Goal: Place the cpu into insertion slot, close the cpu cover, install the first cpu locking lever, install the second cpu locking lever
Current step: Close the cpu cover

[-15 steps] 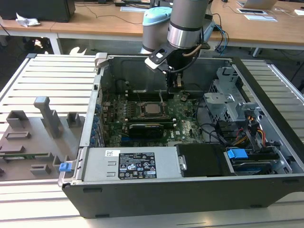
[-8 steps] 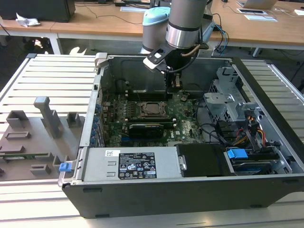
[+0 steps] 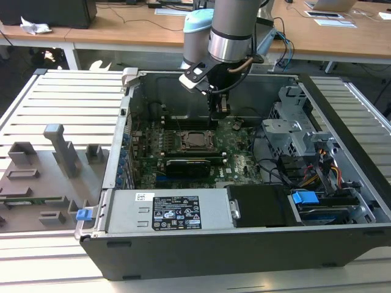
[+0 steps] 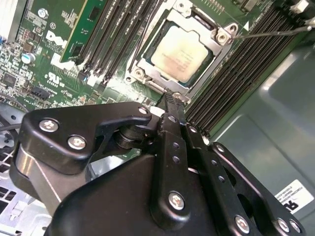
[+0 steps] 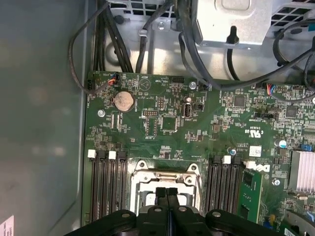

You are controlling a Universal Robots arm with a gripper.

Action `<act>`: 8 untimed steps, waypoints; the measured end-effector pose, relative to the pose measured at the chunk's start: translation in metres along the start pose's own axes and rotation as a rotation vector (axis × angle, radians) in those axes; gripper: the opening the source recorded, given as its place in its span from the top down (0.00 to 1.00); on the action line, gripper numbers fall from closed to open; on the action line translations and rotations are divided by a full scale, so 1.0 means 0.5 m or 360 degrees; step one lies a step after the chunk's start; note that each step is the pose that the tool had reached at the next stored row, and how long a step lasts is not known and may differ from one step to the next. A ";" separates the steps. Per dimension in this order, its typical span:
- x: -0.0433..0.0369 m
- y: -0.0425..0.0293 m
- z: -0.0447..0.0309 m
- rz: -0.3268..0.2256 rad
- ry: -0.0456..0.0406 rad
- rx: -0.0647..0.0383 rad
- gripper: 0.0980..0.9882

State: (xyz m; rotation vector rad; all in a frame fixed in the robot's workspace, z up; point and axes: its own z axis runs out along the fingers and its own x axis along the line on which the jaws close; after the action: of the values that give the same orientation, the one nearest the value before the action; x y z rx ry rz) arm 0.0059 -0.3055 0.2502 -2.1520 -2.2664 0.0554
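The cpu [image 4: 182,53], a silver-grey square, lies seated in the insertion slot [image 3: 194,139] on the green motherboard. The cpu cover [image 4: 149,49], a dark metal frame, lies flat around it. From the socket's corner a thin metal lever rod [image 4: 275,32] stretches out over the memory slots. My gripper [image 3: 219,110] hangs just above the board at the socket's far edge in the exterior view. In both wrist views its black fingers [image 5: 162,193] are pressed together, with nothing between them, right at the socket's rim [image 5: 147,169]. The gripper [image 4: 170,98] covers part of the socket.
Black memory slots [image 5: 109,189] flank the socket on both sides. A long black card [image 3: 189,165] lies in front of it. The case walls, a power supply [image 3: 168,210], a metal drive cage [image 3: 293,131] and cables [image 5: 118,44] ring the board. A grey fixture tray [image 3: 49,171] sits outside.
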 end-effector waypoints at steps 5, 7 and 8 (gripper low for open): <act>0.001 -0.018 0.001 0.0000 0.0000 0.0000 0.99; 0.001 -0.025 0.002 0.0000 0.0000 0.0000 0.99; 0.001 -0.028 0.002 0.0000 0.0000 0.0000 0.99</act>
State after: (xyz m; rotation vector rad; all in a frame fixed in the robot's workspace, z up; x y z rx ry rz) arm -0.0081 -0.3055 0.2494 -2.1519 -2.2665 0.0554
